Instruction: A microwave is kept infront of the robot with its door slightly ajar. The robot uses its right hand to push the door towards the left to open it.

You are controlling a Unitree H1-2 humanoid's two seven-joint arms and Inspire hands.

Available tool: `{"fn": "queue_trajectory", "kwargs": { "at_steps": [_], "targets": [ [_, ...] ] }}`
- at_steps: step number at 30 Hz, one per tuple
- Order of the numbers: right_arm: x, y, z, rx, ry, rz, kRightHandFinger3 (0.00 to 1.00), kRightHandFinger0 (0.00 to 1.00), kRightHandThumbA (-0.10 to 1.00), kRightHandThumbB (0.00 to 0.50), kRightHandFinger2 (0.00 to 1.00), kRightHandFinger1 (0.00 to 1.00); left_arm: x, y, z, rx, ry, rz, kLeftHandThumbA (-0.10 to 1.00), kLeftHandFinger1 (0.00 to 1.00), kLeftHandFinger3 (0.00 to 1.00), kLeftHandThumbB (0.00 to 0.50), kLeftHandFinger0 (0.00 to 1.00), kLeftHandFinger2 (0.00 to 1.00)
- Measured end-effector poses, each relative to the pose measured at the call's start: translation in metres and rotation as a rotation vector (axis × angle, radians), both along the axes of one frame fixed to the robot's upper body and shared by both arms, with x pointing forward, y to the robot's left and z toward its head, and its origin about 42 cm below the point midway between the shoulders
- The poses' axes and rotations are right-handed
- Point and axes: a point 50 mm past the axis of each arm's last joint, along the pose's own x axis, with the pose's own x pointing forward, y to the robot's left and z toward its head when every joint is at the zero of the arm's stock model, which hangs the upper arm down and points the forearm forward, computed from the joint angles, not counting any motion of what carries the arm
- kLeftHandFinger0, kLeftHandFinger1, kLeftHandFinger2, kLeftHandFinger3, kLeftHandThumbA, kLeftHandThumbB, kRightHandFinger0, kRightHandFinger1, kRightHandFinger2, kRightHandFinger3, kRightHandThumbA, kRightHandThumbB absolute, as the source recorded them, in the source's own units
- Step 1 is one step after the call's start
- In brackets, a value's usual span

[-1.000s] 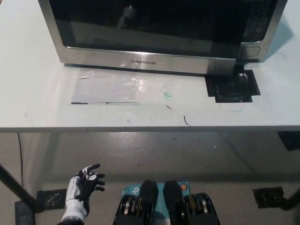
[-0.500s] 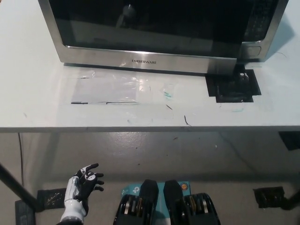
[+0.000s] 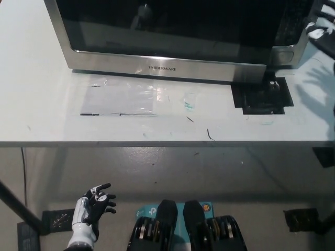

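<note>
From the head view, the microwave [image 3: 183, 36] stands along the table's [image 3: 42, 115] far edge, its door [image 3: 167, 31] running left to right. The right hand [image 3: 323, 31] shows only partly at the far right edge, just beside the door's right end; its grip cannot be told. The left hand [image 3: 94, 206] hangs released below the near edge.

The microwave [image 3: 178, 36] has a black glass door [image 3: 167, 23] framed in brushed silver, with dark lettering on the near strip. The tabletop [image 3: 42, 104] is pale grey-white, with a black tape patch [image 3: 261, 97] at near right. Below, the floor [image 3: 157, 172] is dull grey. The left hand [image 3: 93, 209] is white with black fingers.
</note>
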Motion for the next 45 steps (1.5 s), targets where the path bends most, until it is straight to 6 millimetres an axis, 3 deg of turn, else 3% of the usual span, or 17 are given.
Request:
{"fn": "queue_trajectory", "kwargs": {
  "at_steps": [3, 7, 8, 10, 14, 22, 26, 30, 31, 33, 36, 40, 45],
  "targets": [
    [0.009, 0.007, -0.001, -0.001, 0.012, 0.015, 1.0, 0.74, 1.0, 0.208, 0.94, 0.94, 0.0, -0.001, 0.0, 0.001, 0.0, -0.003, 0.03, 0.32, 0.51, 0.074, 0.33, 0.36],
    [0.019, 0.018, 0.0, -0.011, 0.028, 0.036, 1.0, 0.73, 1.0, 0.219, 0.94, 0.95, 0.0, -0.001, 0.0, 0.001, 0.0, -0.003, 0.05, 0.34, 0.53, 0.08, 0.34, 0.37],
    [0.022, 0.023, 0.001, -0.014, 0.029, 0.043, 1.0, 0.8, 1.0, 0.223, 0.96, 1.0, 0.0, -0.001, 0.0, 0.001, 0.0, -0.003, 0.03, 0.34, 0.53, 0.075, 0.34, 0.37],
    [0.026, 0.028, 0.001, -0.019, 0.038, 0.051, 1.0, 0.88, 1.0, 0.229, 1.0, 1.0, 0.0, -0.001, 0.0, 0.001, 0.0, -0.003, 0.01, 0.33, 0.53, 0.081, 0.33, 0.36],
    [0.036, 0.036, -0.005, -0.03, 0.077, 0.059, 1.0, 0.94, 1.0, 0.22, 1.0, 1.0, 0.0, -0.001, 0.0, 0.001, -0.001, -0.003, 0.04, 0.34, 0.55, 0.084, 0.34, 0.38],
    [0.048, 0.052, -0.003, -0.021, 0.101, 0.079, 1.0, 0.91, 1.0, 0.172, 1.0, 1.0, 0.001, -0.002, 0.001, 0.001, -0.003, -0.006, 0.06, 0.32, 0.52, 0.089, 0.32, 0.37],
    [0.047, 0.07, -0.007, 0.005, 0.101, 0.1, 1.0, 0.85, 1.0, 0.198, 1.0, 1.0, 0.002, -0.002, 0.001, 0.004, -0.003, -0.009, 0.07, 0.33, 0.52, 0.072, 0.33, 0.38],
    [0.045, 0.076, -0.01, 0.023, 0.097, 0.099, 1.0, 0.86, 1.0, 0.214, 1.0, 1.0, 0.002, -0.001, 0.001, 0.008, -0.001, -0.011, 0.07, 0.32, 0.52, 0.074, 0.33, 0.37],
    [0.042, 0.079, -0.013, 0.03, 0.095, 0.102, 1.0, 0.85, 1.0, 0.192, 1.0, 1.0, 0.002, -0.001, 0.0, 0.007, 0.0, -0.011, 0.06, 0.31, 0.51, 0.09, 0.31, 0.37],
    [0.035, 0.082, -0.018, 0.044, 0.081, 0.106, 1.0, 0.84, 1.0, 0.2, 1.0, 1.0, 0.002, -0.002, 0.0, 0.005, 0.001, -0.011, 0.06, 0.31, 0.51, 0.084, 0.31, 0.37],
    [0.019, 0.084, -0.029, 0.086, 0.06, 0.107, 0.99, 0.72, 1.0, 0.183, 0.89, 0.89, 0.002, -0.002, 0.0, 0.006, 0.002, -0.011, 0.08, 0.32, 0.53, 0.06, 0.32, 0.38],
    [-0.011, 0.09, -0.051, 0.159, 0.052, 0.117, 0.92, 0.65, 0.98, 0.195, 0.78, 0.78, 0.002, 0.0, 0.0, 0.01, 0.001, -0.012, 0.07, 0.34, 0.53, 0.047, 0.34, 0.39],
    [-0.055, 0.105, -0.076, 0.231, 0.071, 0.162, 0.91, 0.66, 0.98, 0.19, 0.79, 0.8, 0.002, -0.001, 0.0, 0.009, 0.001, -0.013, 0.05, 0.33, 0.53, 0.053, 0.33, 0.38]
  ]
}}
